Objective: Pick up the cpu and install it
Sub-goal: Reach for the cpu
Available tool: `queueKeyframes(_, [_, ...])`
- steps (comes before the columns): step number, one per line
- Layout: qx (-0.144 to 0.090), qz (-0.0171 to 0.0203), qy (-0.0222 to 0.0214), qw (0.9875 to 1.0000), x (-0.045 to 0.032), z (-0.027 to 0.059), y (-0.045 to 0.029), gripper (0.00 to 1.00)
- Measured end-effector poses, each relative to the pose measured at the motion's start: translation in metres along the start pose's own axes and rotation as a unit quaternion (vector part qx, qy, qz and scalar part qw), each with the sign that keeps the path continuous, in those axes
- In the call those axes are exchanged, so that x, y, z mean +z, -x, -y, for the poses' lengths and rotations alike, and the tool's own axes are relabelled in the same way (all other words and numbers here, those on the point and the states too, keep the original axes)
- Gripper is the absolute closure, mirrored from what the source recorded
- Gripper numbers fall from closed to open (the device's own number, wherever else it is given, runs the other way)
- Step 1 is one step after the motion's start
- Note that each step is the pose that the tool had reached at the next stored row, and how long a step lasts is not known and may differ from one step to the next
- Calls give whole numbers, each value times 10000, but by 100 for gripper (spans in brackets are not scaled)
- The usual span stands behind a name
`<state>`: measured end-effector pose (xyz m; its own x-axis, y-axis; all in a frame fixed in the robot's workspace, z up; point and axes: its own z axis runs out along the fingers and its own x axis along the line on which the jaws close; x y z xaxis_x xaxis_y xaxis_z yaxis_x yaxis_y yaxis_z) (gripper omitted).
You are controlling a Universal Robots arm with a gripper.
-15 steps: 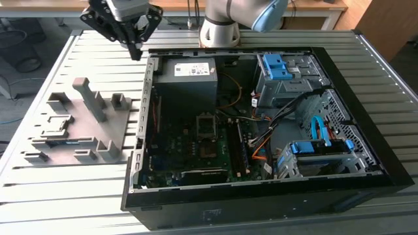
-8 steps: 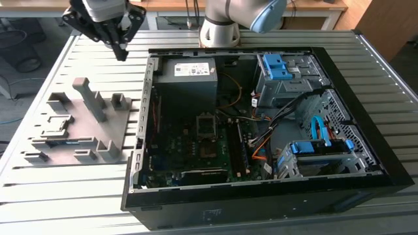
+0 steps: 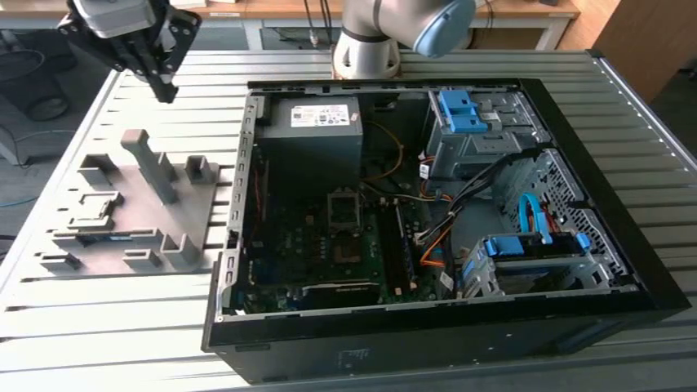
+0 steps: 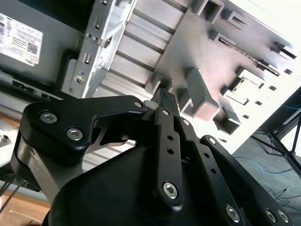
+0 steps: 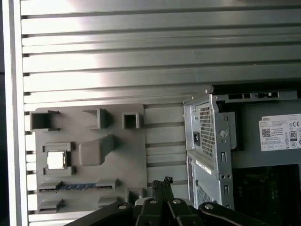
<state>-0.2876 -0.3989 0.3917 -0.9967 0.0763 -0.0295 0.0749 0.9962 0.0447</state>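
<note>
Step in hand, as a judgement: approach for the pick, nothing grasped yet. The gripper [image 3: 166,88] is hanging above the bench [image 3: 109,327] toward its far corner on the exterior view's left, fingers clenched together on nothing. It is sitting off the grey fixture tray [image 3: 201,220] and well apart from the open computer case [image 3: 436,327].

The cpu [image 5: 56,160] is lying flat in a square pocket of the tray, untouched. The socket [image 3: 343,208] is sitting dark in the middle of the board inside the case, below the power supply [image 3: 316,131].

The pick is likely calling for spread fingers, squared over the pocket and closing on the chip's edges without tilting it.

The first wrist view is showing the silver chip top and a bluish memory stick [image 5: 77,186] in a slot near it. The exterior view is giving the socket and the case layout. The second wrist view is showing the closed fingertips [image 4: 164,95] against the tray's raised blocks.
</note>
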Motion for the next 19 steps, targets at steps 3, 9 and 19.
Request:
queueKeyframes(3, [0,0,0,10000,-1,9,-116,90])
queueKeyframes(9, [0,0,0,10000,-4,25,-334,90])
queueKeyframes(19, [0,0,0,10000,-6,53,-693,90])
